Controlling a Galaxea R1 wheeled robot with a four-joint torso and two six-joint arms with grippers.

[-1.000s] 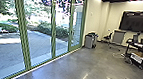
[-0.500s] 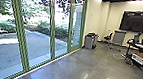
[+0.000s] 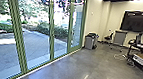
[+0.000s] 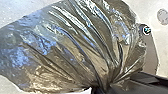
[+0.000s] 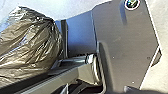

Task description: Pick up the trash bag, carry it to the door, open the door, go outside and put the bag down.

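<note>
A shiny, translucent grey-brown trash bag [image 4: 75, 47] fills out broadly in the left wrist view. Its folds draw together into a dark neck at my left gripper [image 4: 100, 88], which is shut on it. From the right wrist, the crinkled side of the same bag [image 5: 32, 42] is seen beside the robot's own plate and jointed bar; I cannot tell how my right gripper stands. Tall glass door panels [image 3: 38, 39] in green frames run along the left of the head view. Whether any panel is open, I cannot tell.
Beyond the glass lie a paved yard [image 3: 34, 43] and bushes. A grey bin [image 3: 89, 42] stands by the wall past the panels. Farther right are a chair [image 3: 108, 37], a grey cabinet [image 3: 119, 38] and a black cart [image 3: 142, 55], with a cable on the floor.
The head camera has advanced a little: the nearer green frames have slid left and the cart has slid toward the right edge.
</note>
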